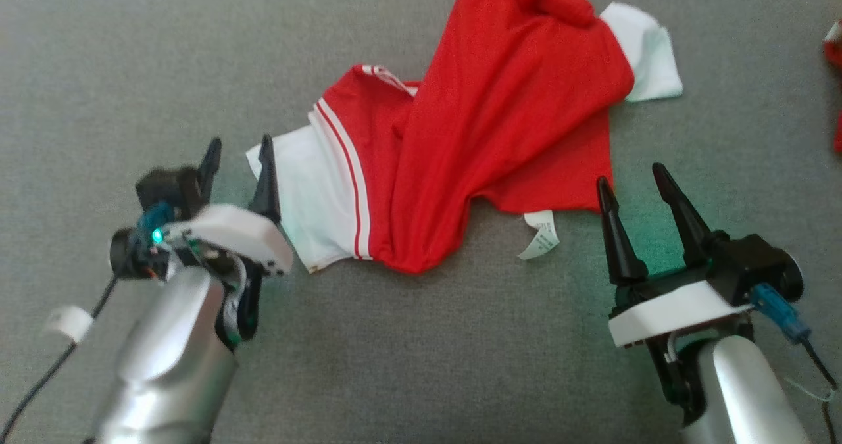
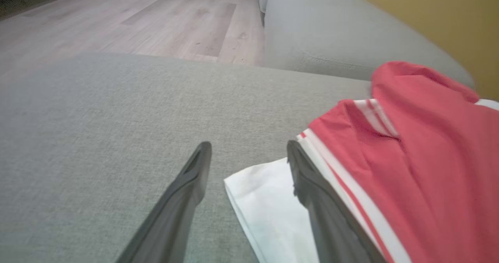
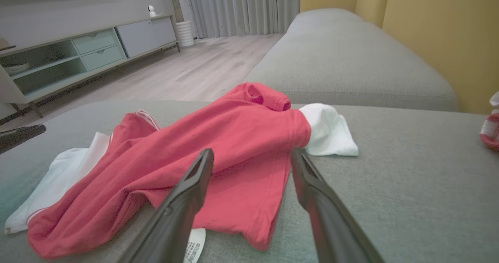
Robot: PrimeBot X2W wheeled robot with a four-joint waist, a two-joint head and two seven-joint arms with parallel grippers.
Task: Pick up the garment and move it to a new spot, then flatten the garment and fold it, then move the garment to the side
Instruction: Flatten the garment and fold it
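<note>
The big grey cloth sofa seat (image 1: 408,365) takes up the whole head view. It has lots of bare room on the left side, along the bottom and on the right. The crumpled red shirt with white sleeves and white stripes (image 1: 500,122) lies on the seat in the upper middle, running off the top edge of the frame. One white sleeve edge sticks out at the middle left and another at the upper right.

The left claw (image 1: 240,143) sits at the middle left with its two dark fingers wide apart and nothing in them. One finger is over the white sleeve edge and the other is over bare grey. I cannot tell if it touches.

The right claw (image 1: 630,175) at the lower right is wide apart too and holds nothing. Its near finger is just beside the shirt's red bottom corner.

A small white tag (image 1: 541,233) pokes out under the red hem. A little red thing (image 1: 834,49) peeks in at the right edge.
</note>
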